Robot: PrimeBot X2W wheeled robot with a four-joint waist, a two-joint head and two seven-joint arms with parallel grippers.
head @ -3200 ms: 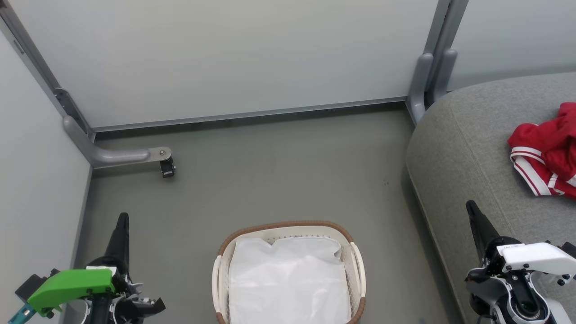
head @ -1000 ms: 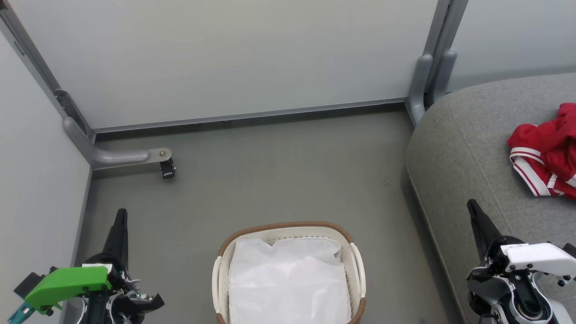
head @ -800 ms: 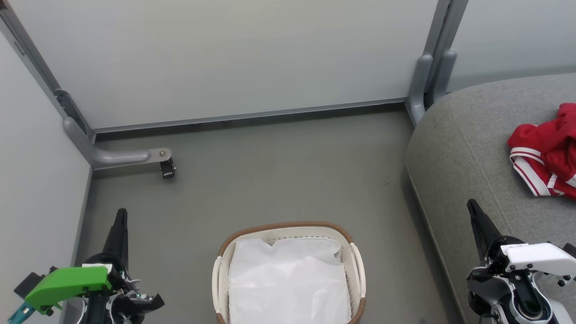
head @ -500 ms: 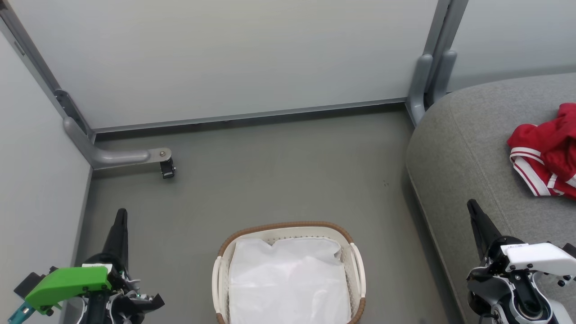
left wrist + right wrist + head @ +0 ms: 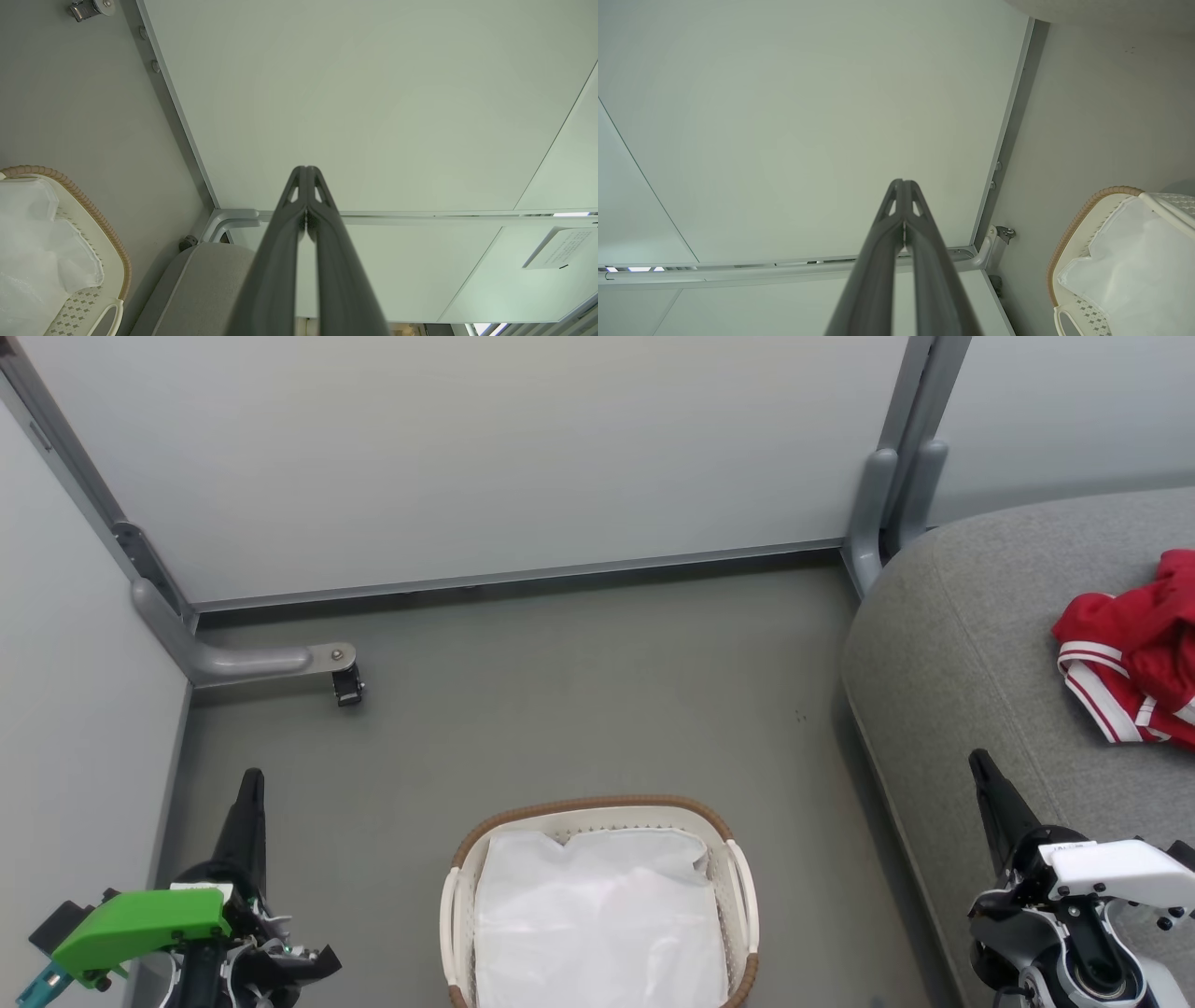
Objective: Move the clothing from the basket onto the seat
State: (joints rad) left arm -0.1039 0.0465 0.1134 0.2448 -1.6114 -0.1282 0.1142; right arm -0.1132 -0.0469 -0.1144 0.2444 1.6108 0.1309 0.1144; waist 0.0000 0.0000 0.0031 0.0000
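The head view looks down from high above the floor [image 5: 579, 709], facing the wall [image 5: 467, 457], with the basket [image 5: 597, 801] close under it and the seat [image 5: 962, 644] at right. The left wrist view looks along the left gripper [image 5: 306, 171] at the wall, rolled so the floor stands at its left. The right wrist view, along the right gripper [image 5: 903, 183], is rolled the other way. All three share the basket, wall and caster [image 5: 347, 684].

I see the clothing [image 5: 1134, 649] cut off by the right edge, the basket [image 5: 597, 802] cropped at the bottom, and a sheet [image 5: 597, 915] hiding whatever lies inside it.
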